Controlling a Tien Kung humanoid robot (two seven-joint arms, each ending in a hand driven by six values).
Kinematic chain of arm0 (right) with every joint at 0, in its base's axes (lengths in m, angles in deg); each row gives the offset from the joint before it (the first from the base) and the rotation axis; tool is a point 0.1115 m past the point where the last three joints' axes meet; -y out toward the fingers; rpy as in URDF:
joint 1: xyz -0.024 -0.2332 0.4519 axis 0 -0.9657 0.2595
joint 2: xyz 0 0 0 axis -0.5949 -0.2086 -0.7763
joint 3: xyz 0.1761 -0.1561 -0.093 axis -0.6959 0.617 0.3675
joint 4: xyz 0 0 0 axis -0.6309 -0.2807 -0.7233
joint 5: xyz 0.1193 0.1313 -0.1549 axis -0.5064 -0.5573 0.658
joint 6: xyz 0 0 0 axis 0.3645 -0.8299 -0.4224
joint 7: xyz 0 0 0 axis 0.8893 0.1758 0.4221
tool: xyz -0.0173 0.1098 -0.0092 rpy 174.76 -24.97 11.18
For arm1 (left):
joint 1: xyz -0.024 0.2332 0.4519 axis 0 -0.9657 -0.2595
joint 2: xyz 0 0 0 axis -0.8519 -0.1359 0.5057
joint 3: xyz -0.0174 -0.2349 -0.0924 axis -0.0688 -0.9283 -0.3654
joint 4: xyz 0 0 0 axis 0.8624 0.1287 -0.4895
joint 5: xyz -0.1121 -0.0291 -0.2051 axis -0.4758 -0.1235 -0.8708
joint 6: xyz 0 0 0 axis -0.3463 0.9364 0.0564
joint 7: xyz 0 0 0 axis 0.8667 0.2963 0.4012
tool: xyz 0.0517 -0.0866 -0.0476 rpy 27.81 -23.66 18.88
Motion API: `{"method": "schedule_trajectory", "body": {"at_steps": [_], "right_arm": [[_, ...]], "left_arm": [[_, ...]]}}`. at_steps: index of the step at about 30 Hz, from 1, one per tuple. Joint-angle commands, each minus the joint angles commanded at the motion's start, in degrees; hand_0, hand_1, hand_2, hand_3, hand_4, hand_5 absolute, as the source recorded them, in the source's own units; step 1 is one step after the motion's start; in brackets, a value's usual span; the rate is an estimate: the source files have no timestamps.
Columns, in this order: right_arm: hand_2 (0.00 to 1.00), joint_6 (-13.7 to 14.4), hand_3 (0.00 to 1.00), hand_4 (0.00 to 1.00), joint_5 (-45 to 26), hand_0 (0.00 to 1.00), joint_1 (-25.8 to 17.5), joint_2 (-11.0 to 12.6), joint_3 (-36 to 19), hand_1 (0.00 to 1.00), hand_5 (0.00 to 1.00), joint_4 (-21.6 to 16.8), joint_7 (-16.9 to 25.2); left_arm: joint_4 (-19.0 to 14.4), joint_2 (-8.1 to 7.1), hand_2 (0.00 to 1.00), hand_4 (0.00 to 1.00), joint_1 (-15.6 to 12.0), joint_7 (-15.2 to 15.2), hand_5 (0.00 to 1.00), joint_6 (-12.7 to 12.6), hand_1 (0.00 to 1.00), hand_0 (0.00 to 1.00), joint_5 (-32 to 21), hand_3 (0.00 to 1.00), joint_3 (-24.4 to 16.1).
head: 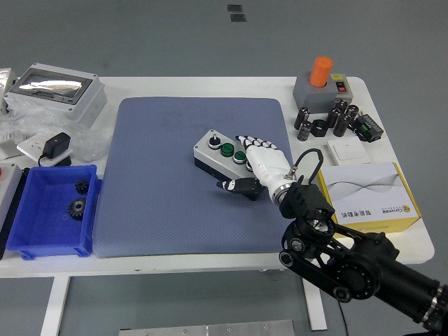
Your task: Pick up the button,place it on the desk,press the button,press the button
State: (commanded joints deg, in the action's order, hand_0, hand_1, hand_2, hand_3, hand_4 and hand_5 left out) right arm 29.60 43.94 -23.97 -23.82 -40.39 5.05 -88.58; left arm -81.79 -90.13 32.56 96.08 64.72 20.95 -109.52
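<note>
Bright, even overhead light; soft shadows; sharp img, glare on box lid (52, 85).

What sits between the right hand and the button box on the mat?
Nothing visible does. The right hand is already at the button box on the blue mat, fingers reaching over its right end beside the green buttons. Whether a fingertip touches a button cannot be told.

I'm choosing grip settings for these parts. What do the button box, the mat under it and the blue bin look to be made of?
Button box: looks like hard moulded plastic, matt grey, with glossy green buttons. Mat: a soft blue-grey sheet, probably fabric or foam, matt and finely textured. Blue bin: rigid plastic, with a faint sheen on its moulded rim. The right hand, in glossy white shells, rests on the box.
</note>
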Motion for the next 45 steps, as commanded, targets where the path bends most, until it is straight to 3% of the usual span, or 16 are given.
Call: {"method": "schedule_trajectory", "body": {"at_steps": [6,7,12,13,18,19,24,25,36,37,42,43,45], "right_arm": [[0.998,0.13,0.998,0.998,0.05,0.998,0.05,-0.25,-0.1,0.998,0.527,1.24,-0.62],[0.998,0.18,0.998,0.998,0.19,0.959,0.07,-0.26,-0.2,0.996,0.461,1.42,-0.88],[0.998,1.03,0.998,0.998,0.35,0.959,0.19,-0.23,-0.31,0.996,0.461,1.83,-1.87],[0.969,1.3,0.998,0.956,0.29,0.769,0.22,-0.21,-0.2,0.922,0.348,1.93,-2.01],[0.969,2.12,0.998,0.956,0.41,0.769,0.43,-0.04,1.07,0.922,0.348,2.35,-2.66],[0.861,2.07,0.998,0.933,0.5,0.418,0.5,-0.01,1.39,0.73,0.309,2.39,-2.77],[0.861,1.33,0.998,0.933,1.05,0.418,1.09,0.14,3.69,0.73,0.309,2.54,-3.27],[0.686,1.38,0.998,0.809,1.16,0.223,1.2,0.13,4.1,0.511,0.159,2.58,-3.35],[0.641,1.7,0.998,0.773,1.99,0.187,1.46,0.12,2.62,0.467,0.135,4.34,-2.01],[0.542,1.57,0.998,0.729,2.26,0.147,1.45,0.11,2.27,0.423,0.127,4.46,-1.83],[0.542,0.98,0.998,0.729,3.96,0.147,1.4,0.08,0.41,0.423,0.127,4.53,-1.01],[0.422,0.89,0.754,0.514,4.15,0.106,1.37,0.07,0.22,0.348,0.134,4.51,-0.91],[0.422,0.68,0.754,0.514,4.45,0.106,1.29,0.07,0.04,0.348,0.134,4.44,-0.73]], "left_arm": [[-0.03,0.02,0.826,0.998,0.02,-0.31,0.967,-0.09,0.862,0.865,0.01,0.934,-0.04],[-0.05,0.01,0.826,0.998,0.03,-0.38,0.964,-0.11,0.859,0.862,0.04,0.932,-0.06],[-0.05,-0.02,0.826,0.998,0.11,-0.76,0.964,-0.23,0.859,0.862,0.31,0.932,-0.22],[-0.03,-0.02,0.824,0.998,0.13,-0.86,0.964,-0.25,0.858,0.86,0.36,0.926,-0.25],[0.04,-0.02,0.824,0.998,0.15,-1.31,0.964,-0.32,0.858,0.86,0.62,0.926,-0.42],[0.06,-0.03,0.822,0.998,0.15,-1.39,0.961,-0.32,0.855,0.858,0.66,0.92,-0.45],[0.2,-0.02,0.822,0.998,0.22,-1.87,0.961,-0.28,0.855,0.858,0.91,0.92,-0.65],[0.23,0.0,0.819,0.998,0.24,-1.98,0.958,-0.24,0.854,0.855,0.99,0.911,-0.7],[0.64,0.06,0.817,0.998,0.27,-3.2,0.954,-0.16,0.852,0.855,1.98,0.91,-1.16],[0.71,0.04,0.817,0.998,0.28,-3.41,0.953,-0.15,0.852,0.854,2.15,0.906,-1.25],[1.23,0.05,0.817,0.998,0.25,-4.75,0.953,-0.08,0.852,0.854,3.19,0.906,-1.79],[1.32,0.05,0.815,0.998,0.26,-4.98,0.951,-0.07,0.851,0.852,3.39,0.905,-1.9],[1.54,0.06,0.815,0.998,0.26,-5.53,0.951,-0.02,0.851,0.852,3.89,0.905,-2.15]]}}
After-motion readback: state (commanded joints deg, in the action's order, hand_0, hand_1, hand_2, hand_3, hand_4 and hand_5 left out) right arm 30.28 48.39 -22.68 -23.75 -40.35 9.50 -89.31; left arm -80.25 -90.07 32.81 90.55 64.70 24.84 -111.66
